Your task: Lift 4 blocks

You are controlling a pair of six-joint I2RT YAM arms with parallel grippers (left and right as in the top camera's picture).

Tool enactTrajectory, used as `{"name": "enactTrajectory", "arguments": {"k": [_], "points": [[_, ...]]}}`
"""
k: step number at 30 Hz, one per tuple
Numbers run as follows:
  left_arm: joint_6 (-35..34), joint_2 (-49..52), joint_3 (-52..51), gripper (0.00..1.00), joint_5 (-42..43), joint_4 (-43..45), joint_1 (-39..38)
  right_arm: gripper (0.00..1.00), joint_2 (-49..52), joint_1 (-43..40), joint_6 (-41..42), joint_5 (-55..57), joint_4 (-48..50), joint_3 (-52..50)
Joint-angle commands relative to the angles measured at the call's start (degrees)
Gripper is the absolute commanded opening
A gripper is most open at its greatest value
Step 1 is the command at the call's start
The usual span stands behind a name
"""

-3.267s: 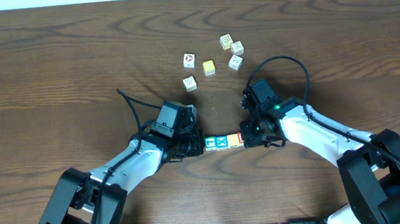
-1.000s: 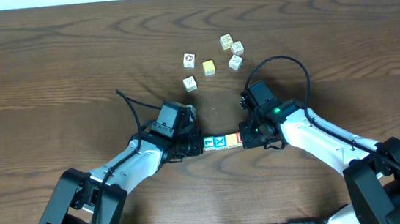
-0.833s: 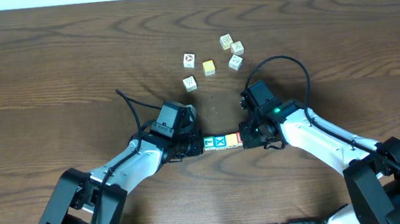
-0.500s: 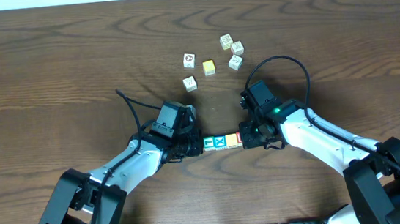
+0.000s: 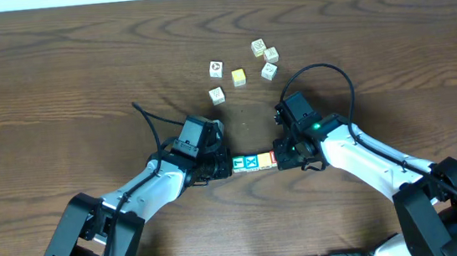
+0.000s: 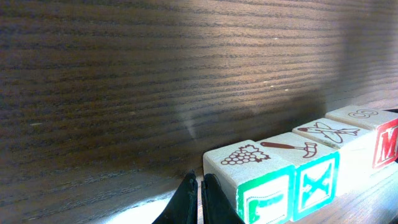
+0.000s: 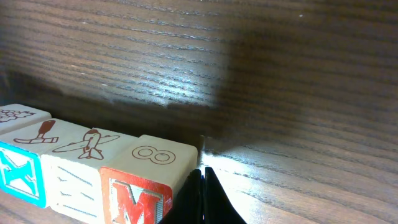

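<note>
Four-block row pinched endwise: left gripper at 9 o'clock, right gripper at 3, both closed (jaws empty); lift not yet evident.

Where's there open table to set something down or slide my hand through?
The table is bare either side of the loose cubes, out to both edges. Another bare strip runs between those cubes and the row of blocks. Crowded up front: left gripper and right gripper sit at the row's ends.
</note>
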Motion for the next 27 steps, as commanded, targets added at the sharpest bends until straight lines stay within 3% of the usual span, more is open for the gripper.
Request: {"name": "enactTrajectory", "arguments": {"k": [1, 27], "points": [[-0.57, -2.29, 2.40, 0.07, 8.59, 2.16, -2.71, 0.01, -1.68, 4.20, -0.13, -13.75, 1.49, 0.61], [-0.96, -4.81, 2.40, 0.07, 8.55, 2.14, -2.71, 0.01, -1.68, 4.22, -0.13, -13.35, 1.49, 0.61]]}}
